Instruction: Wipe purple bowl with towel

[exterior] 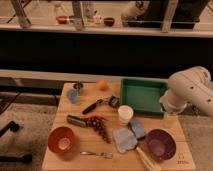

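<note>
On board (60, 112), one purple bowl (160, 144), one towel (124, 139), pincer hidden

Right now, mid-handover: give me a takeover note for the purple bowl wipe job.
Gripper: at the arm's end by the green tray's right edge, well away from towel and bowl.
Towel: lying on the wooden board's front, just left of the purple bowl, next to the blue pad.
Done: nothing, towel not picked up.
Left: grasp towel, wipe bowl.
</note>
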`<state>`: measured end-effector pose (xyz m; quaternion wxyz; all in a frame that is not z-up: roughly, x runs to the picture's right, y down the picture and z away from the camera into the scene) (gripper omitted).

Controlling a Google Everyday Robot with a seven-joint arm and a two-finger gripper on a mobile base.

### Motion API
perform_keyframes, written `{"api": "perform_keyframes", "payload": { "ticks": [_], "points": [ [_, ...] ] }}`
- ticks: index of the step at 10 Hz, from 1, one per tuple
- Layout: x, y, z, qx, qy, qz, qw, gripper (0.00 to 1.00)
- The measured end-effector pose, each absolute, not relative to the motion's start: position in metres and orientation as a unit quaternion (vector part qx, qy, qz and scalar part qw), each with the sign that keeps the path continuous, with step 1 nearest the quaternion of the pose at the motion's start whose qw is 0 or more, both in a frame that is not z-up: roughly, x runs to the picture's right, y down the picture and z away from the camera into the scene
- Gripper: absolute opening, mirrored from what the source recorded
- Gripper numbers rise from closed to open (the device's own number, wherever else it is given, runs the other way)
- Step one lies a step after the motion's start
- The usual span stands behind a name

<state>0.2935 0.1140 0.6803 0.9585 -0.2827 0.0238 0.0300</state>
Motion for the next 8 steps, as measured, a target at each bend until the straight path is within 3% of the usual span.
{"api": "perform_keyframes", "payload": {
  "ticks": [8],
  "points": [
    [0.282,0.127,0.669,-0.280,-0.011,0.031,0.959,0.80]
  ]
}}
